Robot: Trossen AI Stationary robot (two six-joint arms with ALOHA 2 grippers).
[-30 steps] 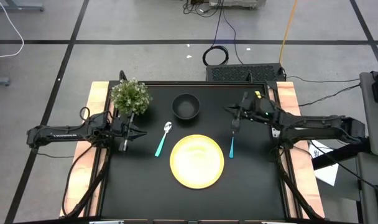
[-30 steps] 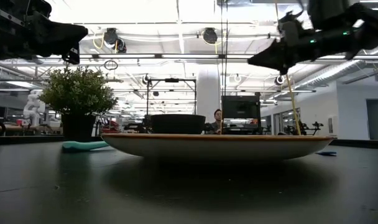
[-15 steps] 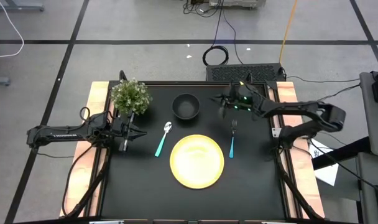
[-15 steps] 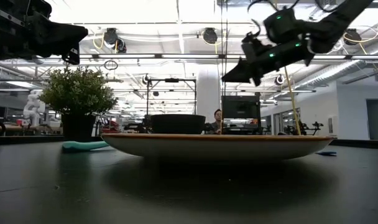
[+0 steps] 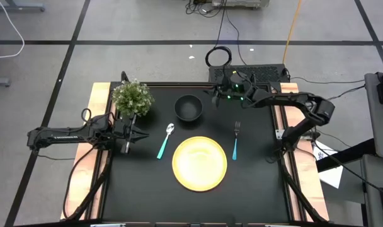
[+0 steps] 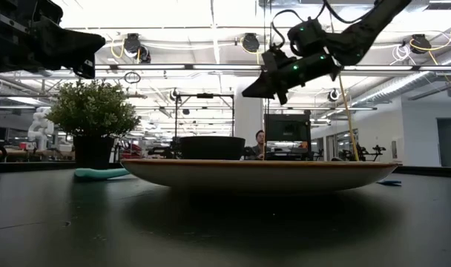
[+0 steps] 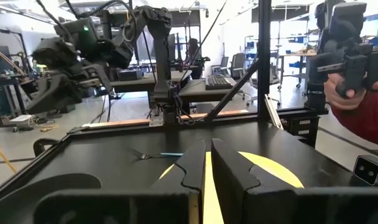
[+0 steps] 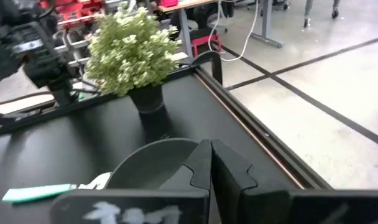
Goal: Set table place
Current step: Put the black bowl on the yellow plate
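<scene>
Nearest the front edge, mid-table (image 5: 254, 189), sits the yellow plate (image 5: 200, 163); spoon (image 5: 165, 141) on its left, fork (image 5: 235, 140) on its right, handles toward the front so a diner could reach them. Black bowl (image 5: 188, 108) lies beyond the plate. My left gripper (image 5: 130, 134) waits by the left edge near the plant (image 5: 132, 96), jaws pressed together. My right gripper (image 5: 218, 93), jaws likewise together and empty, hovers at the far edge just beside the bowl, probably to adjust it.

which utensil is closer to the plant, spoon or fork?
The spoon, lying left of the yellow plate on the same side as the potted plant. The fork lies right of the plate, on the far side from the plant.
</scene>
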